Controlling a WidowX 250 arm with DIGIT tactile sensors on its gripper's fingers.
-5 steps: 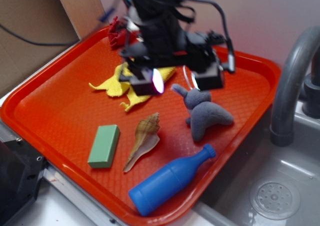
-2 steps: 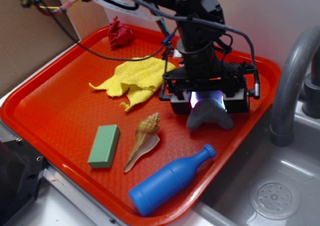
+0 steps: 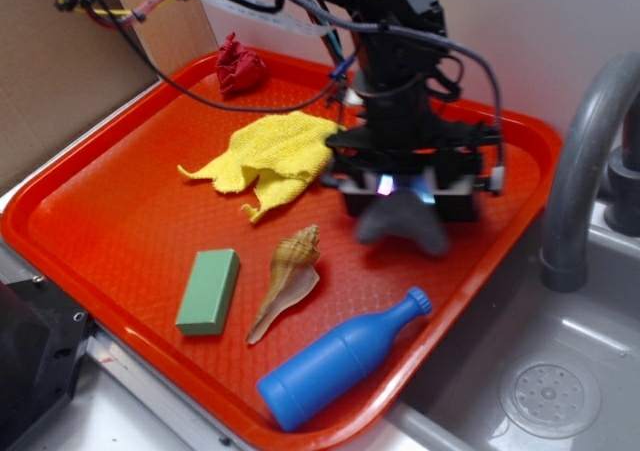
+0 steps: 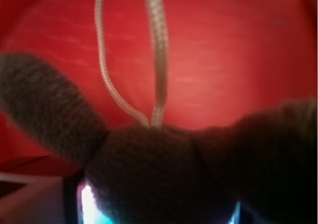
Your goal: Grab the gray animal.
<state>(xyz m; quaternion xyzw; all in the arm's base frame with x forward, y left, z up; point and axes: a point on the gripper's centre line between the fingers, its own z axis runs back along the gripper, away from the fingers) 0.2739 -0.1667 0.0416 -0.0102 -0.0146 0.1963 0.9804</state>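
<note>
While clamped in the gripper (image 3: 403, 193) right of frame centre, the gray animal (image 3: 402, 224) hangs blurred over the red tray (image 3: 90, 221); wrist view: ears splayed, white loop (image 4: 155, 55) at upper centre.

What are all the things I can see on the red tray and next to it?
gray animal: one, gray, under the gripper on the tray's right side; ears and white loop show close up in the wrist view
yellow cloth: one, yellow, middle back of the tray
red crumpled thing: one, red, back corner
seashell: one, tan and brown, front middle
green block: one, green, left of the seashell
blue bottle: one, blue, lying at the front edge
tray: one, orange-red
faucet: one, gray, right, over the sink
gripper: one, black, clamped on the gray animal
</note>
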